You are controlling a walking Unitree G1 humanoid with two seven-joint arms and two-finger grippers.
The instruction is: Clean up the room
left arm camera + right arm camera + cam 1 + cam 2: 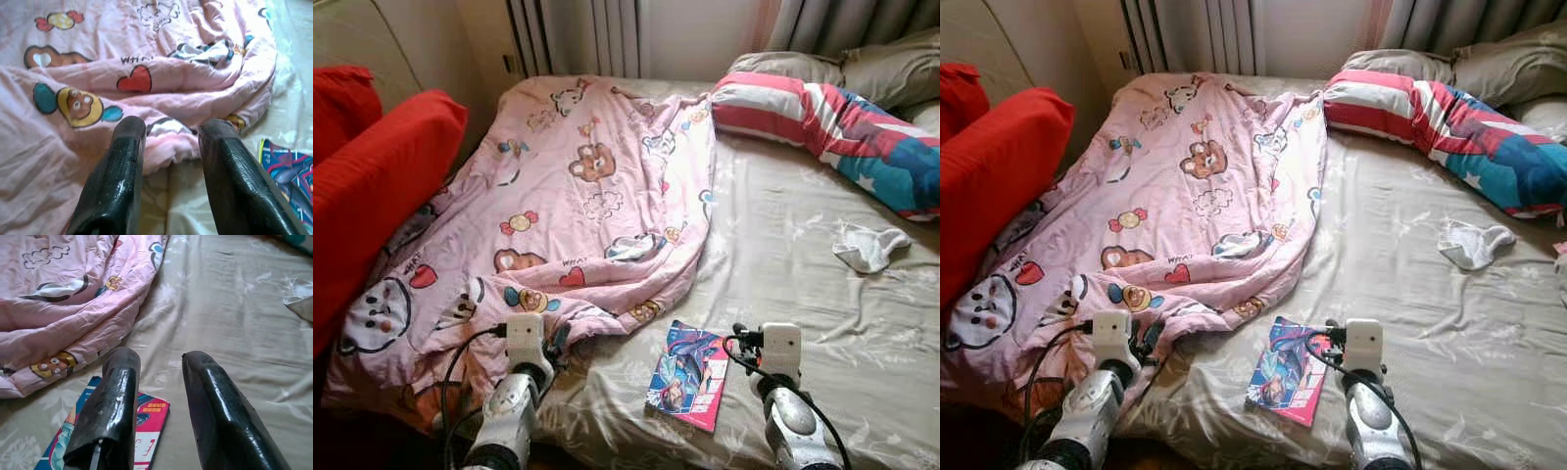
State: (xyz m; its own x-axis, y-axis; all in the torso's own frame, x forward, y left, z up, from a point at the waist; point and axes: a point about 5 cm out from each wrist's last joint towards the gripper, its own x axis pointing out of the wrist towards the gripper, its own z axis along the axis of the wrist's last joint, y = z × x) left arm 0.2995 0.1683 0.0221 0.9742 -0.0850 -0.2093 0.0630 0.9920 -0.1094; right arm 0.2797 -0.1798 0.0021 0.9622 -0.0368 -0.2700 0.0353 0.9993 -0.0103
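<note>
Bed [773,245] clutter is what the tidying comes down to, and little of it looks dealt with yet. Nearest, along the front edge of the bed, both grippers hover well clear of it with nothing held: the left gripper [168,132] has its fingers spread above the bunched hem of the pink cartoon blanket [568,196], and the right gripper [155,360] has its fingers likewise parted above the beige sheet, right beside a colourful magazine [688,374]. That magazine lies flat near the front edge, between the two arms, just clear of the blanket's fold.

Farther in, the blanket sprawls crumpled over the left half of the bed, reaching up to the far left corner and spilling toward the red cushions [372,176] along the left side. Toward the right edge, a small white cloth [868,247] (possibly a sock, hard to tell) lies alone on the sheet. At the far right corner rests a long striped bolster [832,127] against grey pillows [862,69].

By my reading, everything is left: magazine, white cloth and blanket all await picking up or straightening.
</note>
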